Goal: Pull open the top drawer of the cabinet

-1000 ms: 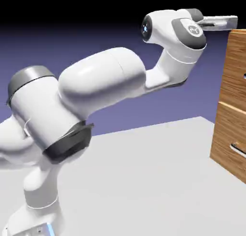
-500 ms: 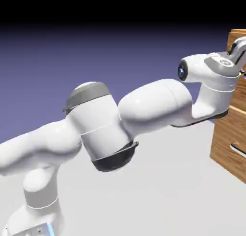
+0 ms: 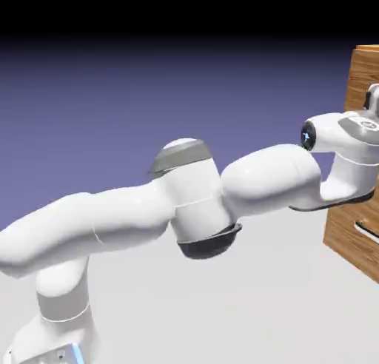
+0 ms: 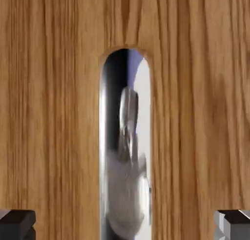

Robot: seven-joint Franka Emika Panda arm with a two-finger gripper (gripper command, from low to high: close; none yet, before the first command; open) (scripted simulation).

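The cabinet (image 3: pixel 346 233) is brown wood grain at the exterior view's right edge. My gripper (image 3: pixel 374 102) is at the front of the top drawer (image 3: pixel 361 74), mostly cut off by the picture's edge. The hand view is filled by the top drawer's (image 4: pixel 53 112) wood front. Its silver bar handle (image 4: pixel 125 151) runs up the middle of that view. My gripper (image 4: pixel 125 225) straddles the handle, one dark fingertip (image 4: pixel 17 223) at each bottom corner. Wood shows between each fingertip and the bar, so the gripper is open and touches nothing.
Below the top drawer is a lower drawer with its own silver handle (image 3: pixel 367 230). The grey table (image 3: pixel 244 303) runs from the robot's base to the cabinet's foot. My arm stretches low and long across it.
The arm has stretched out to the right and lowered. The hand has come down from the cabinet's top edge to the top drawer's front.
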